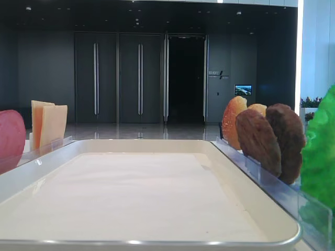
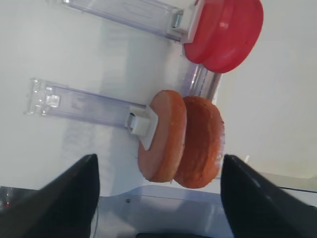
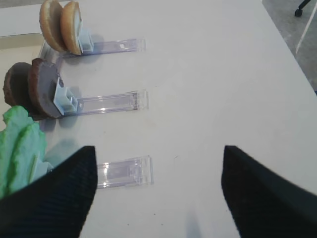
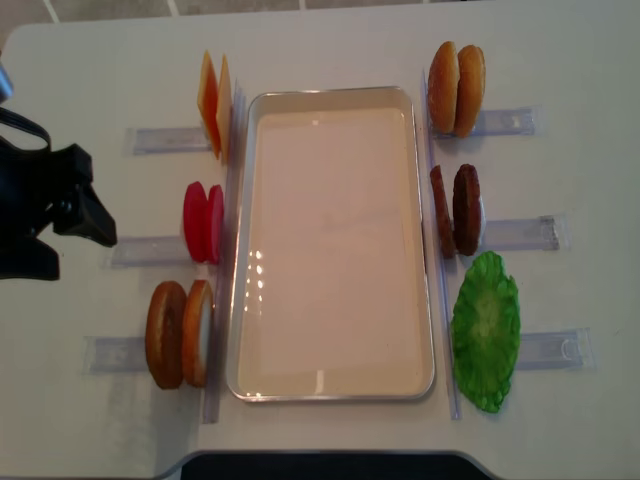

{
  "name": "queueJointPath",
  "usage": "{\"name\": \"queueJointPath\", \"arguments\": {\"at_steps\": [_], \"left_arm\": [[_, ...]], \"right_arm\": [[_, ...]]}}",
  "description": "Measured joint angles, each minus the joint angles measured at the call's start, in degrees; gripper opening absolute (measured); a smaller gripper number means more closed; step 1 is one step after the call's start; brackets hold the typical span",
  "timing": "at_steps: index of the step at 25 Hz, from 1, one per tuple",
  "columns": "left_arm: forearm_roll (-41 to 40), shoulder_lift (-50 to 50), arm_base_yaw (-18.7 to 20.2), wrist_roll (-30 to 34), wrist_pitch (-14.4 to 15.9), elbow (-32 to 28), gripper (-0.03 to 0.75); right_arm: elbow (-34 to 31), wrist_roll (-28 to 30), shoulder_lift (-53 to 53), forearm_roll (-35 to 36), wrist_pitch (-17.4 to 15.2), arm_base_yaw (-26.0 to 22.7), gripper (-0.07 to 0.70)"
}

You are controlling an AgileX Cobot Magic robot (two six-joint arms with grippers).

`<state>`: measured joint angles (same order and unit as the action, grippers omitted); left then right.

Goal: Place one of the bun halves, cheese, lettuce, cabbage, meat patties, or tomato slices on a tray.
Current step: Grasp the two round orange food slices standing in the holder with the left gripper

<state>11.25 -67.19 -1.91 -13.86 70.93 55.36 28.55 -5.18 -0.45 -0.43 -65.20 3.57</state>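
Jaws of both grippers stand wide and hold nothing: left gripper (image 4: 85, 215) hovers at nine o'clock of the tray (image 4: 335, 385), which is bare. Buns (image 4: 180, 333), tomato (image 4: 203, 222), cheese (image 4: 214, 104), patties (image 4: 456, 210) and lettuce (image 4: 487, 330) all sit in racks; every placement remains.

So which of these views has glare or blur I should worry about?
Overhead view: lamp glints on the tray floor, otherwise sharp. Low front view: the lettuce at the right edge is soft, a bright strip burns out top right. Left wrist view: the tomato slices look slightly blurred.
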Motion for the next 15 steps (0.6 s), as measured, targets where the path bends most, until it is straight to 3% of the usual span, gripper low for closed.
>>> {"name": "queueJointPath", "arguments": {"at_steps": [15], "left_arm": [[4.98, 0.00, 0.00, 0.93, 0.00, 0.00, 0.579]], "right_arm": [[0.00, 0.00, 0.00, 0.00, 0.00, 0.00, 0.527]]}}
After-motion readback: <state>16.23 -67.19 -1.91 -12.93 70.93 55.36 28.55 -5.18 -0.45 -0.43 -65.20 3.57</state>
